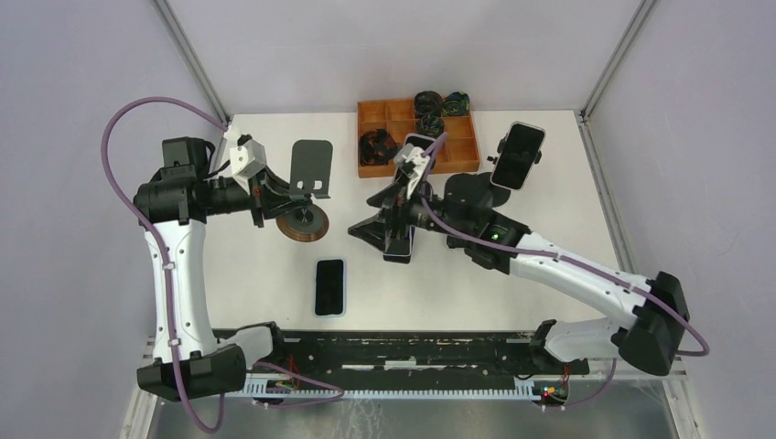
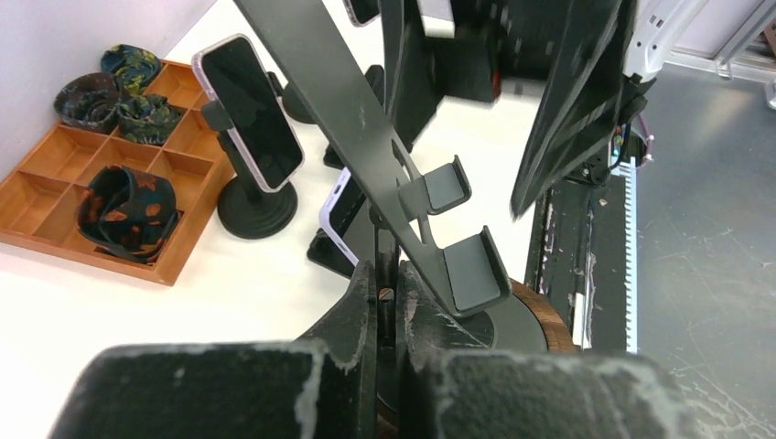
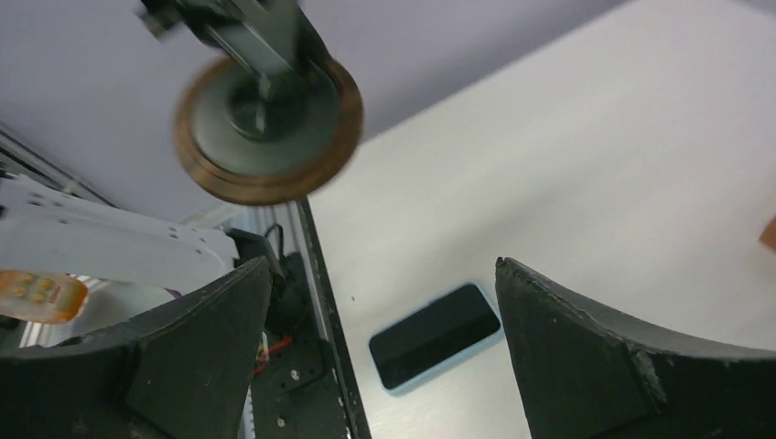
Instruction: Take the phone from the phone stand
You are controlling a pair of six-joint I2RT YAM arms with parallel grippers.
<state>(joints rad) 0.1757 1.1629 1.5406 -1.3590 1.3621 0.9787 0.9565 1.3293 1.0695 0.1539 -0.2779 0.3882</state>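
The phone, black screen in a light-blue case, lies flat on the white table near the front edge. It also shows in the right wrist view. The empty phone stand has a dark back plate with two hooks and a round wooden base. My left gripper is shut on the stand's thin post. The base looks blurred in the right wrist view. My right gripper is open and empty, above the table right of the stand, its jaws wide apart.
A second phone sits on a black stand at the back right, also in the left wrist view. A third phone in a white case stands behind my right wrist. An orange compartment tray with rolled fabric is at the back.
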